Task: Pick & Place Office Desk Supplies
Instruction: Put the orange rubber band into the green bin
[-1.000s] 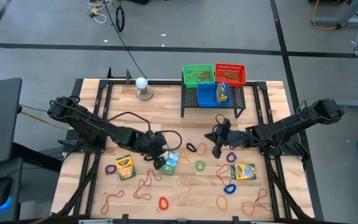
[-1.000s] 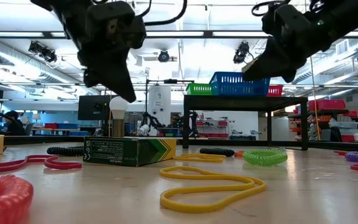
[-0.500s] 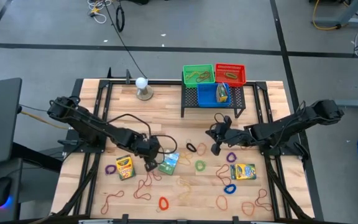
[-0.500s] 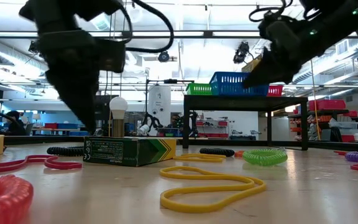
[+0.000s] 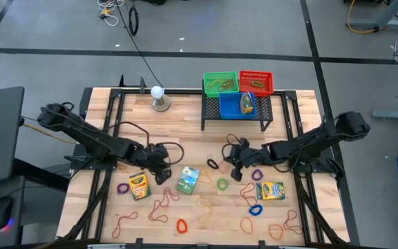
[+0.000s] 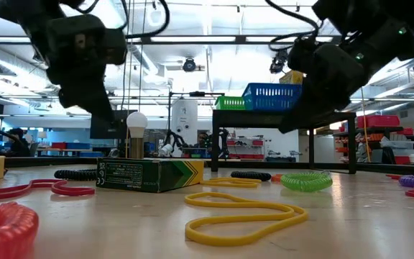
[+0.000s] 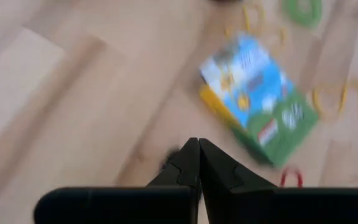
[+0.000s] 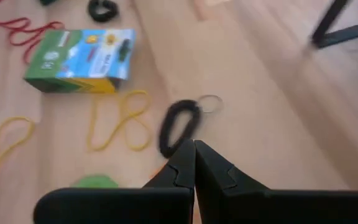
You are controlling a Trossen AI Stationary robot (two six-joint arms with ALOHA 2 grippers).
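My worry: if I drop the right gripper as it is, it'll just shove the black loop below it across the counter. Fingers pressed together on both, holding nothing. Left gripper hovers just beside the green crayon box.

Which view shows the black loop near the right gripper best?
The right wrist view: the black loop lies whole, just beyond the shut fingers. The high view shows it as a small ring; in the low view I cannot pick it out surely.
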